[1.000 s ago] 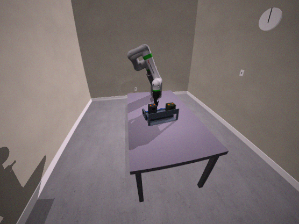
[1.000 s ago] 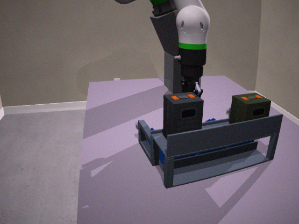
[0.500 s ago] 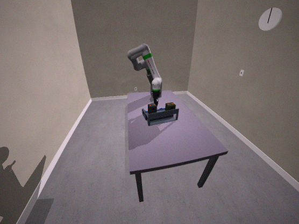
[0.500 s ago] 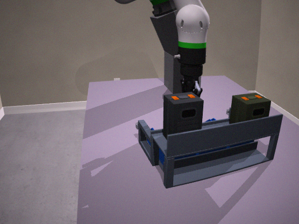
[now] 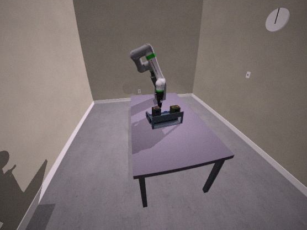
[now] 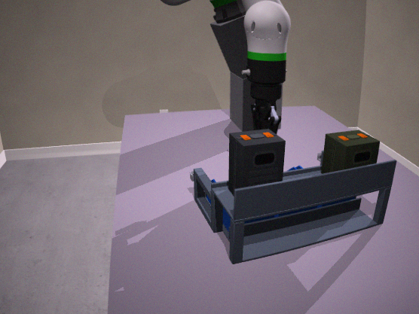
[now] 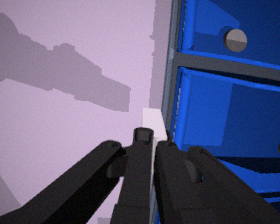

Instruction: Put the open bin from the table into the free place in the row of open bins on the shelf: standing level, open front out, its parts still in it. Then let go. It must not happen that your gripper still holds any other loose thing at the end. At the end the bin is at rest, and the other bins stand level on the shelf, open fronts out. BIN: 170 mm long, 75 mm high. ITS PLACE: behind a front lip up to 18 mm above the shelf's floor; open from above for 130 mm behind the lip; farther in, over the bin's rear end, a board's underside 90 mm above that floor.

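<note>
My gripper [image 7: 150,122] is shut, and I see a thin white piece between its fingers. It points down at the table just in front of the grey shelf [image 6: 301,200], at the shelf's front lip [image 7: 170,66]. In the exterior view the gripper [image 6: 269,123] hangs behind the black box, on the far side of the shelf. Two blue open bins stand side by side behind the lip in the wrist view: one [image 7: 231,16] holds grey round parts, the other [image 7: 219,110] lies right beside my fingers. I cannot tell whether the fingers touch the lip or that bin. The top and exterior views show only slivers of blue [image 6: 298,168].
A black box [image 6: 256,160] and a dark green box [image 6: 351,152] stand on the shelf's top board. The shelf [image 5: 165,119] sits on the purple table [image 5: 171,138] near the arm's base. The grey arm pedestal [image 6: 241,102] stands just behind the gripper.
</note>
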Controlling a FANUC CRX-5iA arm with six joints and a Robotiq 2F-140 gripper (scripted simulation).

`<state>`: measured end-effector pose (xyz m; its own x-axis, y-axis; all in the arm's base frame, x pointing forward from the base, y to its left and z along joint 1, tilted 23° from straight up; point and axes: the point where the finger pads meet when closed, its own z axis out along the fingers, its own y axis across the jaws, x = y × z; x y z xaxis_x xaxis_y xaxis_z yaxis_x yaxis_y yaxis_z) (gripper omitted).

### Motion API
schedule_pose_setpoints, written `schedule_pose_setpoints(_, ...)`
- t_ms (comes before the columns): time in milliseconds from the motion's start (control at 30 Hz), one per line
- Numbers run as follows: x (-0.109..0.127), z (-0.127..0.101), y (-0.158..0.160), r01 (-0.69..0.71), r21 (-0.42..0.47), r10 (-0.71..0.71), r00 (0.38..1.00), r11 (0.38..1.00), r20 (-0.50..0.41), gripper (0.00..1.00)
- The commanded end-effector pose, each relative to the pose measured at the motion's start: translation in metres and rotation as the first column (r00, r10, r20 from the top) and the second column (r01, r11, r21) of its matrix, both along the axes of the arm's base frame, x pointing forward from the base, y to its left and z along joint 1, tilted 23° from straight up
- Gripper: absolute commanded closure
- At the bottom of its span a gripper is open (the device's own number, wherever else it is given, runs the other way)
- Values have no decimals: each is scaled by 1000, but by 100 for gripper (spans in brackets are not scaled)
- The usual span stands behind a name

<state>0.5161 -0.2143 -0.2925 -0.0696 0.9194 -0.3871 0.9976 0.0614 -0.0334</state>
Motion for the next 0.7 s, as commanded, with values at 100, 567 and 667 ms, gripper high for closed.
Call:
schedule_pose_setpoints(100,-3,3,1,0,0,0,1000,1000,1,100)
schedule_pose_setpoints(567,-3,13,5,0,0,0,1000,1000,1,100)
schedule_pose_setpoints(667,-3,22,9,0,0,0,1000,1000,1,100)
